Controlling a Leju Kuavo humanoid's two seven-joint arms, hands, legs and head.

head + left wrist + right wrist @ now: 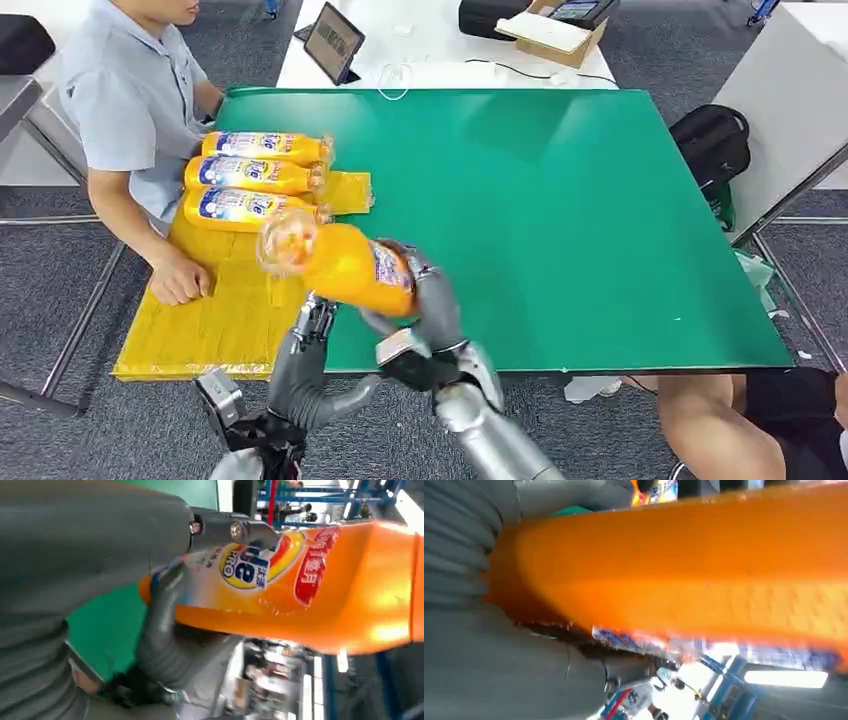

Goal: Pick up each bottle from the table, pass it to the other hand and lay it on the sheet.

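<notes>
Both hands meet above the table's (560, 200) near edge: right hand (425, 310) grips the bottle (345, 265); left hand (312, 322) touches its underside, grip unclear.

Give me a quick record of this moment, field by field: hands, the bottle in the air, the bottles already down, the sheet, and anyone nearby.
held bottle: orange bottle, tilted above the table's near edge
right hand: right hand grips the bottle's lower body
left hand: left hand just under the bottle; left wrist view shows its fingers against the label
laid bottles: three bottles lying side by side on the yellow sheet
table: green table
person: seated at the left, a hand resting on the sheet
</notes>
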